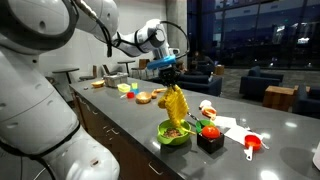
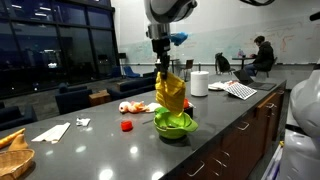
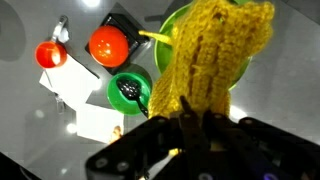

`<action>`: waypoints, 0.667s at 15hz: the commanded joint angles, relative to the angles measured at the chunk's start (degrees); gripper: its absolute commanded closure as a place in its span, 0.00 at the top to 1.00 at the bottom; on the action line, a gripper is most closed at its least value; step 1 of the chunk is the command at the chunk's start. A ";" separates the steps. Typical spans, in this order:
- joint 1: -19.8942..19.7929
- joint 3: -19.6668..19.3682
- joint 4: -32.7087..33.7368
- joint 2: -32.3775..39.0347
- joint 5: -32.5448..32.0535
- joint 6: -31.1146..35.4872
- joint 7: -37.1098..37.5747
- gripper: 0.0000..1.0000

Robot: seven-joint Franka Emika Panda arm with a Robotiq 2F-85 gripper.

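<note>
My gripper [image 1: 168, 80] is shut on the top of a yellow knitted cloth [image 1: 177, 105], which hangs down from it. The cloth's lower end reaches into a green bowl [image 1: 172, 133] on the dark counter. In an exterior view the gripper [image 2: 163, 72] holds the cloth [image 2: 169, 94] above the bowl [image 2: 175, 124]. In the wrist view the cloth [image 3: 215, 55] fills the middle, pinched between my fingers [image 3: 190, 122], and the bowl's rim [image 3: 175, 25] shows behind it.
Beside the bowl stand a black block with a red ball [image 1: 210, 132], a red cup [image 1: 252, 142] and white papers [image 1: 225, 123]. A green cup [image 3: 130, 90] holds a spoon. Food items [image 1: 150, 95] lie further along the counter. A paper roll [image 2: 199, 83] stands near the bowl.
</note>
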 commanded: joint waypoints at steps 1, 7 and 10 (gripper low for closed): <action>2.66 0.77 5.03 2.22 3.79 -4.14 -2.49 0.02; 4.81 2.46 12.80 9.31 8.21 -8.26 -2.94 0.02; 5.42 3.82 17.45 14.07 9.05 -10.46 -2.24 0.02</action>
